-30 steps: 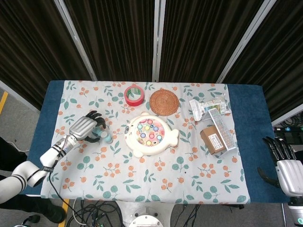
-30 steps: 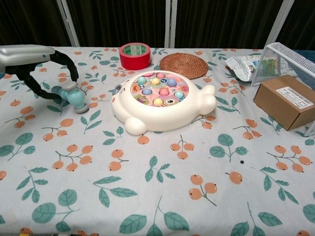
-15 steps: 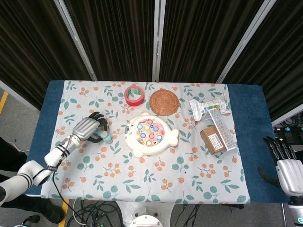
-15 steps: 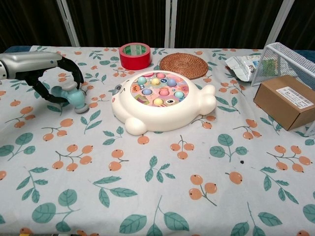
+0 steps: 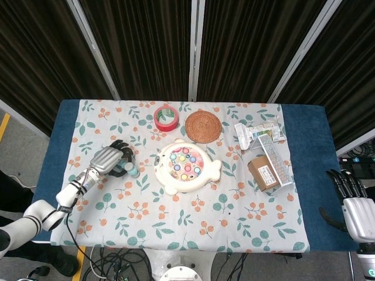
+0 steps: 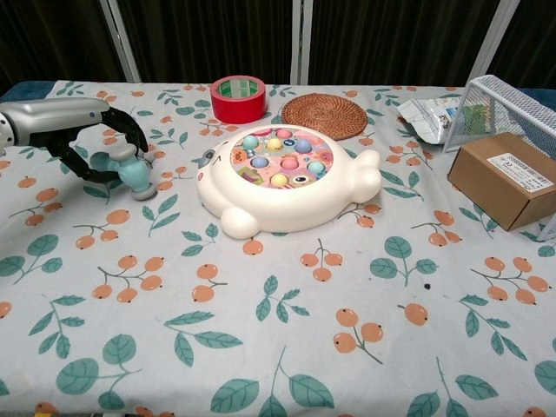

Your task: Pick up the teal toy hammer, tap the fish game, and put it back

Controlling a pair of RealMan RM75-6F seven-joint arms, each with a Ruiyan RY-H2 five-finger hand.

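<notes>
The teal toy hammer (image 5: 131,168) (image 6: 134,170) lies on the patterned cloth, left of the white fish game (image 5: 186,167) (image 6: 287,182). My left hand (image 5: 108,159) (image 6: 74,117) is cupped over the hammer. Its fingers arch down to the hammer's head and the thumb curls in from the left, with a gap still between them. The hammer's handle is partly hidden under the hand. My right hand (image 5: 356,212) hangs off the table's right edge with its fingers spread and nothing in it; the chest view does not show it.
A red tape roll (image 5: 166,117) (image 6: 238,98) and a woven coaster (image 5: 203,126) (image 6: 324,115) lie behind the fish game. To the right are a cardboard box (image 5: 263,172) (image 6: 506,178), a wire basket (image 5: 274,153) (image 6: 504,100) and a snack packet (image 5: 253,131) (image 6: 427,111).
My left hand has come lower and closer around the hammer, its fingers curling in more. The hammer has barely shifted. The right hand has not moved.
</notes>
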